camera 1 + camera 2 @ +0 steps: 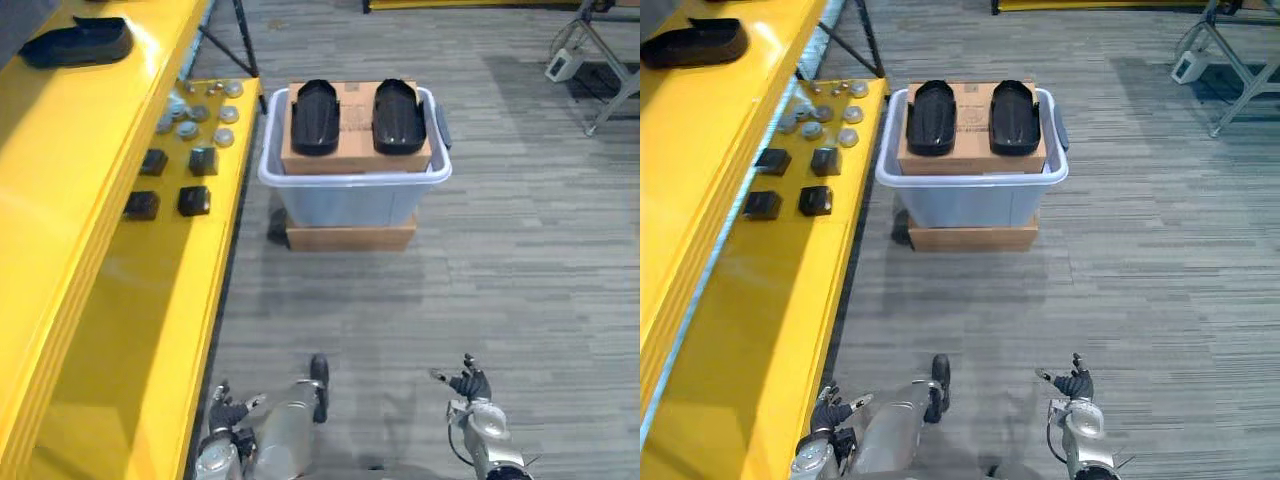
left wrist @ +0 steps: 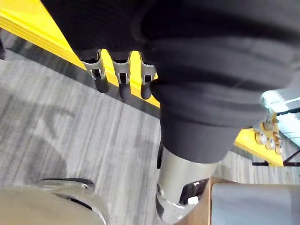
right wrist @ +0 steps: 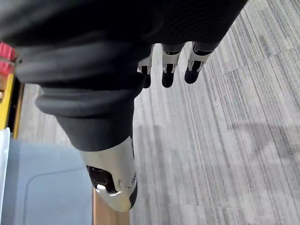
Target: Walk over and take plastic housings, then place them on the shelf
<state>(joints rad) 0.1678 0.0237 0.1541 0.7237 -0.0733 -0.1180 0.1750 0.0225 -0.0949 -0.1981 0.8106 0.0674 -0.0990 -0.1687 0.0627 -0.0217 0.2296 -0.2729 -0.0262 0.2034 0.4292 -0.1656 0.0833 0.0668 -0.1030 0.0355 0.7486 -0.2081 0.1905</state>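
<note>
Two black plastic housings [image 1: 316, 116] [image 1: 398, 115] lie side by side on a cardboard box [image 1: 355, 132] inside a pale blue bin [image 1: 350, 195], which stands on a second carton on the floor ahead. A third black housing [image 1: 78, 43] rests on the top yellow shelf [image 1: 70, 170] at the far left. My left hand [image 1: 226, 410] hangs low beside the shelf with relaxed fingers [image 2: 123, 79], holding nothing. My right hand [image 1: 468, 384] hangs low at the right, its fingers [image 3: 168, 70] straight and empty.
The lower yellow shelf [image 1: 170, 290] carries small black blocks [image 1: 193, 201] and several silver round parts [image 1: 190, 120]. Grey carpet lies between me and the bin. A metal stand [image 1: 610, 70] is at the far right.
</note>
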